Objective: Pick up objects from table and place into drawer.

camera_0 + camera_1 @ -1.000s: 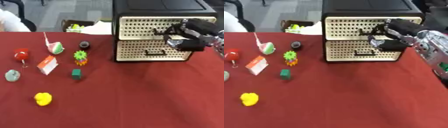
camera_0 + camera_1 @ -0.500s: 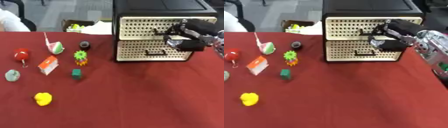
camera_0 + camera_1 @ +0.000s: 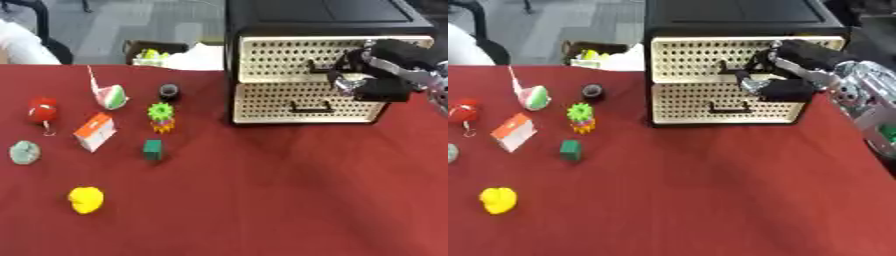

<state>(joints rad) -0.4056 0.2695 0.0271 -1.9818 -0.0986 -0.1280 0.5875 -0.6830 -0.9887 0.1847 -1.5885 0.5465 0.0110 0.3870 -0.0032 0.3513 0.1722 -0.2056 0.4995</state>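
A black cabinet with two cream perforated drawer fronts stands at the back right, both drawers closed. My right hand reaches in from the right, its fingers curled at the right end of the upper drawer's handle. The lower drawer's handle is free. On the red table at the left lie a red ball, a green-and-white cone, a small black round thing, a green gear on orange, an orange-and-white box, a green cube, a grey-green lump and a yellow toy.
Behind the table's far edge stands an open box with yellow-green items, and a person's white sleeve shows at the far left. Red tabletop stretches in front of the cabinet.
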